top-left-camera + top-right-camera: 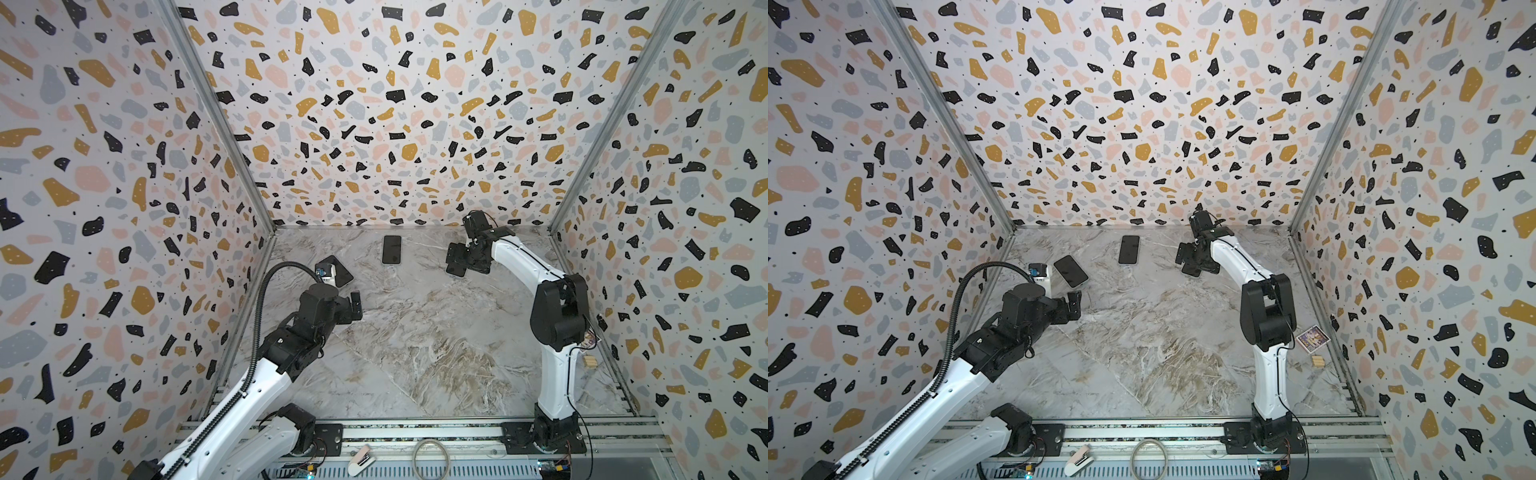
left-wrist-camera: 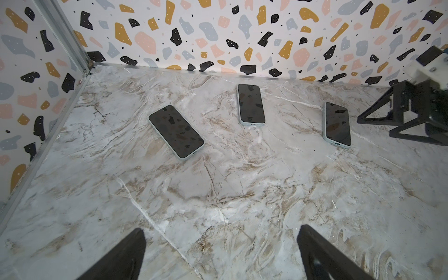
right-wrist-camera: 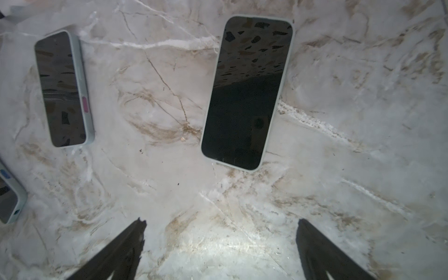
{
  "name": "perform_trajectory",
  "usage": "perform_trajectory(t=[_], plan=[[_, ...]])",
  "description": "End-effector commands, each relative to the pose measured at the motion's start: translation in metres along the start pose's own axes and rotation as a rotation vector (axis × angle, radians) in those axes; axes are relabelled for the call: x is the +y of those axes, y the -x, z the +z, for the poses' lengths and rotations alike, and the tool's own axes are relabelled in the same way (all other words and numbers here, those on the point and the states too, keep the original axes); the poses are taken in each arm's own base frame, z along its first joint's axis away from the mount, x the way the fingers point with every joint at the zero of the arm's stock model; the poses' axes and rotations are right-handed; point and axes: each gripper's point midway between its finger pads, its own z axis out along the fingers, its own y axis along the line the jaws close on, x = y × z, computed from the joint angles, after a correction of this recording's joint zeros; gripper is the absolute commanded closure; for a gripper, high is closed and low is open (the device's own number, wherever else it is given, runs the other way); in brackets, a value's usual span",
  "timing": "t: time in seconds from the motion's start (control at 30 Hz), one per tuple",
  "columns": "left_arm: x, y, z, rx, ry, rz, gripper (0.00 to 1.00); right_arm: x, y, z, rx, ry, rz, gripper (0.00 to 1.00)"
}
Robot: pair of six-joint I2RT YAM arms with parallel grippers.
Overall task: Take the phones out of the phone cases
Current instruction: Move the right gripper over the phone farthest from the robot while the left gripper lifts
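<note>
A: Left tool [image 2: 221, 230]?
B: Jaws wide, empty, above bare surface [image 2: 242, 194]. The right tool [image 3: 221, 222] too: wide, nothing held, just off the right phone [image 3: 247, 92].
A: The cases [image 3: 81, 72]?
B: Three pale green ones, a phone seated in each, screens up, flat on the surface. Middle phone [image 2: 251, 104] nearest the back wall [image 2: 242, 36]; left phone [image 2: 176, 132] angled, ahead of the left tool.
A: Any phone out?
B: No, all three cased, apart from each other.

Counted, cased phones, qty 3: left phone [image 2: 176, 132], middle phone [image 2: 251, 104], right phone [image 2: 337, 124]. Counted, grippers, qty 2: left gripper [image 2: 221, 229], right gripper [image 3: 221, 220]. Misc, qty 1 ea.: picture card [image 1: 1312, 337], wood block [image 1: 1318, 360], cable loop [image 1: 1148, 441].
</note>
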Motion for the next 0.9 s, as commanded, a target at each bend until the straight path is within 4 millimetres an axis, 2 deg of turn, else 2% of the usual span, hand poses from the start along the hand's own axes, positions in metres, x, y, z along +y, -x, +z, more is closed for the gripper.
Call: perform_trajectory(t=[0.0, 0.17, 0.47, 0.87], plan=[[-0.001, -0.002, -0.001, -0.008, -0.008, 0.013, 0.00, 0.002, 0.012, -0.003, -0.058, -0.053, 0.043, 0.01], [0.000, -0.003, -0.001, -0.006, -0.003, 0.015, 0.00, 0.007, 0.013, 0.019, -0.066, -0.056, 0.066, 0.01], [0.001, -0.003, -0.001, -0.008, -0.003, 0.014, 0.00, 0.003, 0.018, 0.040, -0.095, -0.111, 0.091, 0.01], [0.001, -0.004, 0.000, -0.005, 0.001, 0.018, 0.00, 0.002, 0.022, 0.053, -0.121, -0.133, 0.109, 0.00]])
